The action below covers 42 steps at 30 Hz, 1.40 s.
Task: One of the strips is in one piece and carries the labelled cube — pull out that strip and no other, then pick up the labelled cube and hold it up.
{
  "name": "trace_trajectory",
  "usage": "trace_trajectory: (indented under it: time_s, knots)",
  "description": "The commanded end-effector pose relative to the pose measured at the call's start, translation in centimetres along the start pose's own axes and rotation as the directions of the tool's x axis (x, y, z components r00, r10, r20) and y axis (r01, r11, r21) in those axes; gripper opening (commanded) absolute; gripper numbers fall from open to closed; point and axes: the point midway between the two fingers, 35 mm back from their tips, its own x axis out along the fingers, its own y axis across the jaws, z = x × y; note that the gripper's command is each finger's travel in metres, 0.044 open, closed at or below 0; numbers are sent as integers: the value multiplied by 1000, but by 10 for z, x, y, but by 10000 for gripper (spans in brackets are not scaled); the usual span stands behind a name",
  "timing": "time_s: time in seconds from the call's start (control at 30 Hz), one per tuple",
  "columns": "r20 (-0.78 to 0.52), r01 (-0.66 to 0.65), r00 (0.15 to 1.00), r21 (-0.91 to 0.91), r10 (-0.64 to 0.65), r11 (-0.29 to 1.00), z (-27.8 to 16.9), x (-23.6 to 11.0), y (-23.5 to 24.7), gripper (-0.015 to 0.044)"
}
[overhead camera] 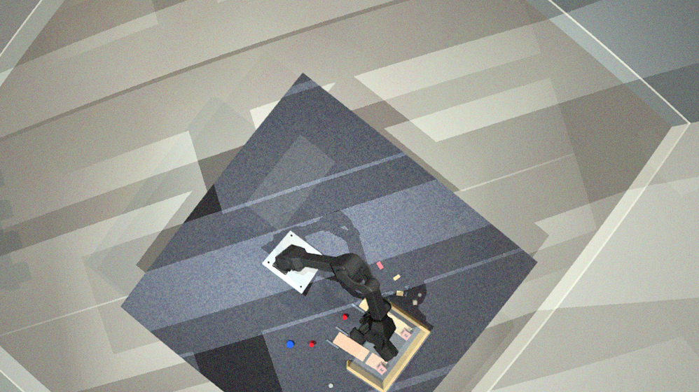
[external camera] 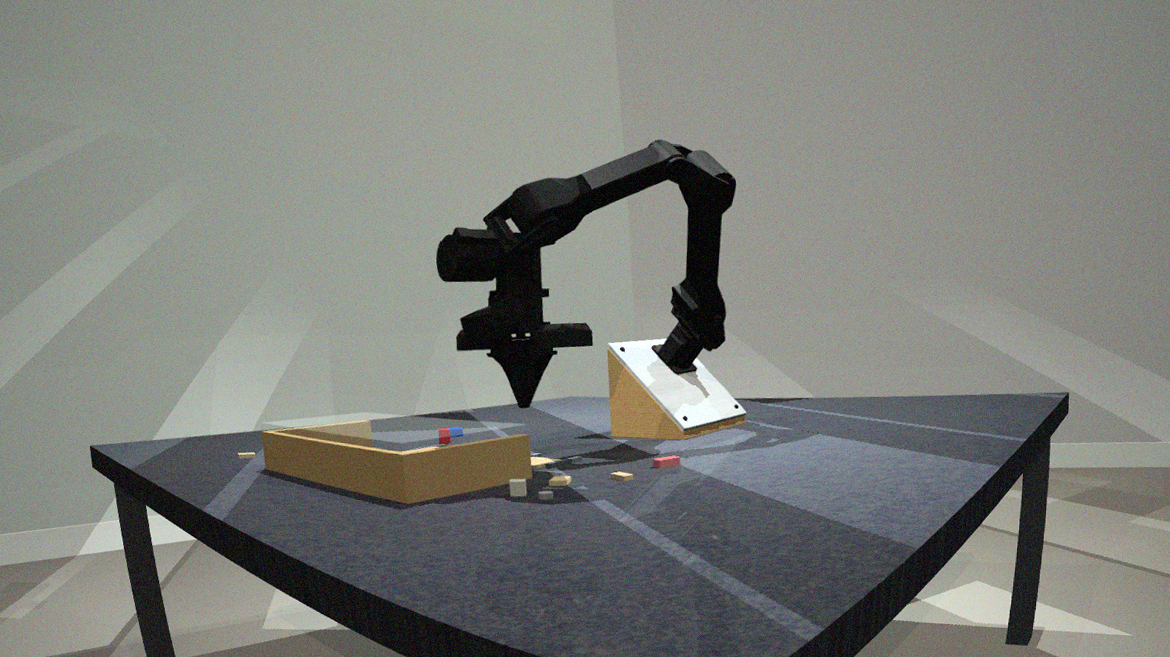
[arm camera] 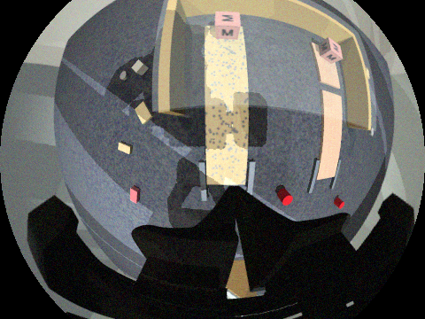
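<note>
Grey walls and floor surround a dark speckled blue-grey table [external camera: 739,550] on black legs. Black six-joint arm [external camera: 615,184] sits on a tan wedge base with a white plate [external camera: 671,393]. Its black parallel-jaw gripper [external camera: 524,385] points straight down, fingers clenched together on nothing, hanging in the air above the near end of the strips, apart from the table.

Open-fronted tan wooden tray [arm camera: 266,3] lies on the table. In the wrist view a pale yellow one-piece strip [arm camera: 226,106] runs from the gripper up into the tray, between two short grey rails; a pink cube labelled M [arm camera: 227,25] sits on its far end by the back wall. To the right, a peach strip split in two pieces [arm camera: 332,119] carries a second pink lettered cube [arm camera: 331,49] on its far piece.

Two small red knobs [arm camera: 285,195] sit near the strip ends. Small tan blocks [arm camera: 124,148] and a small red block [arm camera: 135,194] lie scattered left of the tray. A small blue ball [overhead camera: 289,343] shows in the top view.
</note>
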Motion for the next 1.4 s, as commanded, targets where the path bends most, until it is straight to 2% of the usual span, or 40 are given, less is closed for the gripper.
trace_trajectory:
  time_s: [0.0,1.37]
  knots:
    - [-17,4,1000,-8,-5,1000,2,0,1,0]
    - [-17,1,1000,-8,-2,1000,-4,65,2,0]
